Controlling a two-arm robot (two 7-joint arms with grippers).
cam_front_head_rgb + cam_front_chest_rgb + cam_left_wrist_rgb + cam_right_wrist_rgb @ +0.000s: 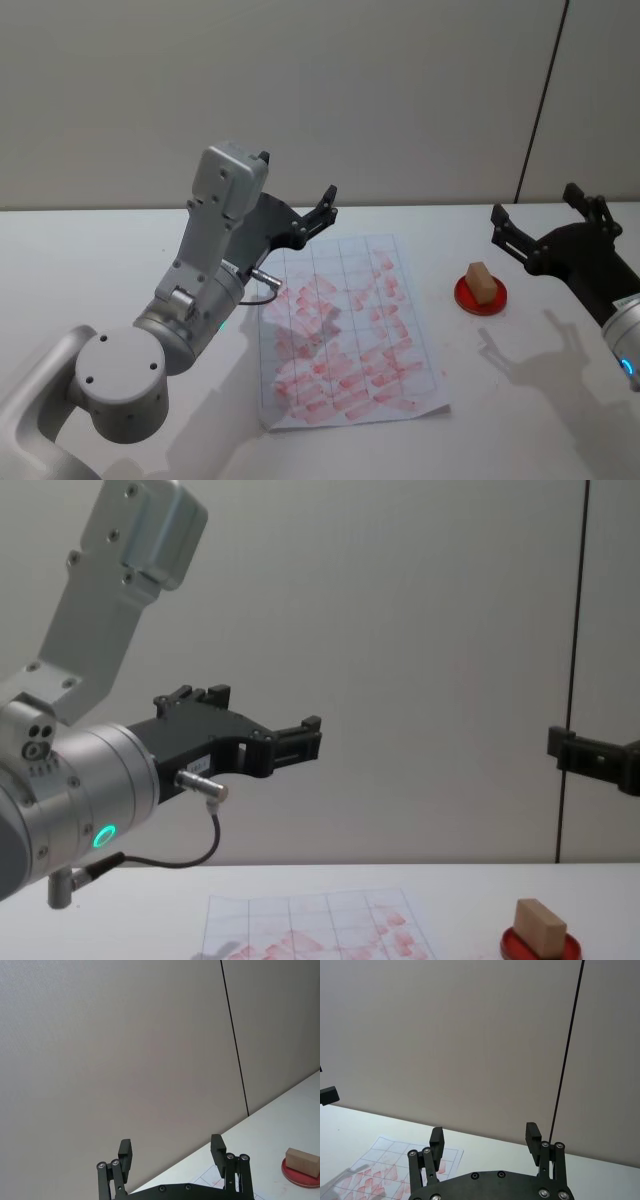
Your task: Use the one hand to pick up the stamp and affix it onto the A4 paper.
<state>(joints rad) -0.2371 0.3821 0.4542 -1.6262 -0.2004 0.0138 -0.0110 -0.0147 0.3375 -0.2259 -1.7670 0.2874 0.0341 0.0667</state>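
Note:
The stamp (482, 280), a small tan wooden block, stands on a round red ink pad (466, 297) to the right of the A4 paper (345, 330). The paper is a white gridded sheet with many red blotches, lying flat mid-table. My right gripper (533, 203) hovers open and empty, above and just right of the stamp. My left gripper (298, 178) is also open and empty, raised over the paper's far left corner. The left wrist view catches the stamp (302, 1161) beyond its open gripper (171, 1149). From the side, the stamp (540, 926) shows low on the table.
The white table (80, 260) ends at a grey wall with a dark vertical seam (540, 100). The left arm's big silver elbow (120, 385) fills the near left. A cable and plug (200, 790) hang under the left wrist.

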